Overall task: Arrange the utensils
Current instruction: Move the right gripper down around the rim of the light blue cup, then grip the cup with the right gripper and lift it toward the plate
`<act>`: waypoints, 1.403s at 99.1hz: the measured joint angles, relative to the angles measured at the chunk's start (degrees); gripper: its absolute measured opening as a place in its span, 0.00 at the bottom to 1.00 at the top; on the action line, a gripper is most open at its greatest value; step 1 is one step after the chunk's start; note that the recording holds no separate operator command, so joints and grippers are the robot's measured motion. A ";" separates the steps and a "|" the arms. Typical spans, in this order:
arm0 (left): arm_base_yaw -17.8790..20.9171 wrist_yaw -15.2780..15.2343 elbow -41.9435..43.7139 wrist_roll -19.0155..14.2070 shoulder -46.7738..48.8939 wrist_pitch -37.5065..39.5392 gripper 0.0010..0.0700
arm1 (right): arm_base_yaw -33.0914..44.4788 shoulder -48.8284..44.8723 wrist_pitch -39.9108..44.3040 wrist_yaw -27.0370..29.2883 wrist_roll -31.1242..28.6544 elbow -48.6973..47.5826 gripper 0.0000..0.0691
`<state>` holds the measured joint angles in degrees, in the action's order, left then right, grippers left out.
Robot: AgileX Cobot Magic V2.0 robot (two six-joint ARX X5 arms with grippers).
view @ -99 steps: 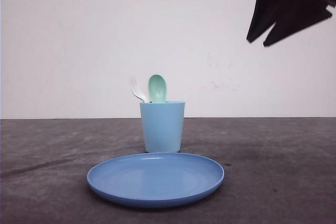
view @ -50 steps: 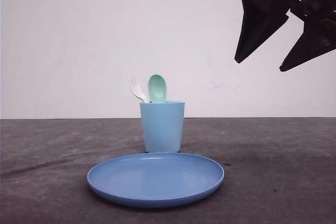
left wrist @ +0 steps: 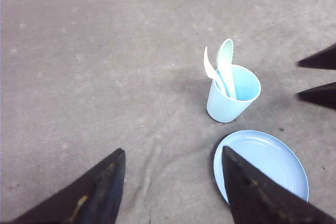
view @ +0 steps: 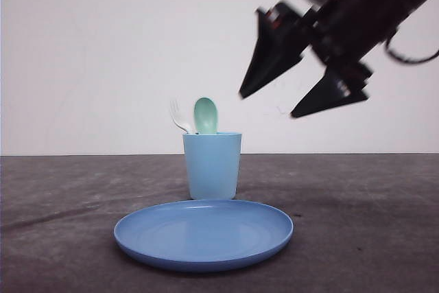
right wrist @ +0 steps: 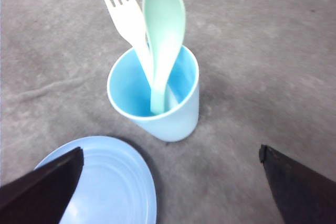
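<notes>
Right gripper, jaws spread and empty, has descended towards the cup, apparently targeting the spoon.

Fork and spoon standing in the cup, fork left of spoon, plate on the table before the cup

Looks like a bare lab or test bench rather than a home or kitchen: a plain dark grey table set against a blank white wall. Staged with a few plastic tableware props, a light blue cup behind a round blue plate, under a black robot arm.
</notes>
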<state>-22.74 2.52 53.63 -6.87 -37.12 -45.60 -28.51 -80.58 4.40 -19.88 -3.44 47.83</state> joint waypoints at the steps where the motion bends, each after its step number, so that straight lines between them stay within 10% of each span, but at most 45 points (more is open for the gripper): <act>1: 0.00 0.00 0.00 0.00 0.00 0.00 0.49 | -0.07 -0.44 -0.39 0.00 0.00 0.00 0.99; 97: 0.00 -0.02 0.00 0.00 0.00 -0.11 0.49 | -6.80 -23.34 -14.49 6.14 0.68 11.08 0.98; 118: 0.00 -0.02 0.00 0.00 0.00 -0.11 0.49 | -6.82 -23.34 -14.53 6.40 0.70 11.08 0.70; 139: 0.00 -0.02 0.00 0.00 0.00 -0.09 0.49 | -6.82 -23.19 -14.34 6.43 0.68 11.08 0.67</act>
<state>-22.74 2.50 53.63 -6.87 -37.12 -45.69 -35.33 -103.77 -9.93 -13.45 -2.76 58.92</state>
